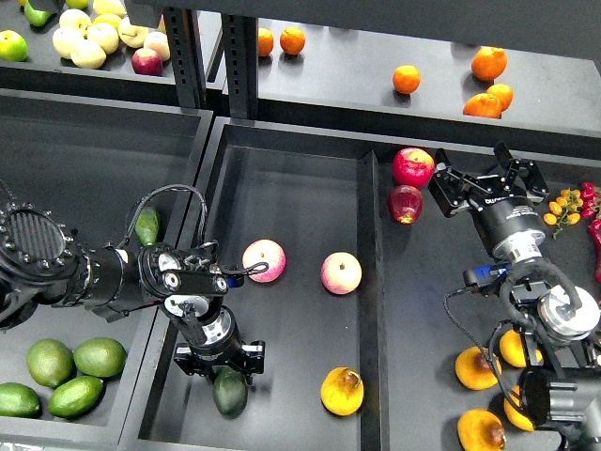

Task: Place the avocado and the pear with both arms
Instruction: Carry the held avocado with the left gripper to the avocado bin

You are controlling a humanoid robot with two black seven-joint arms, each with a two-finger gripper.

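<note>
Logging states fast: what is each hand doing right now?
Left hand: closed on the avocado.
Right hand: open, holding nothing.

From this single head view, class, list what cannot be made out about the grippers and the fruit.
- Left gripper: seen end-on and dark above the avocado; grip unclear.
- Avocado: top hidden by that gripper.
- Second avocado: partly behind the cable.
- Fruit at lower right: covered by the right arm.
- Green fruit: cut off by the left edge.
</note>
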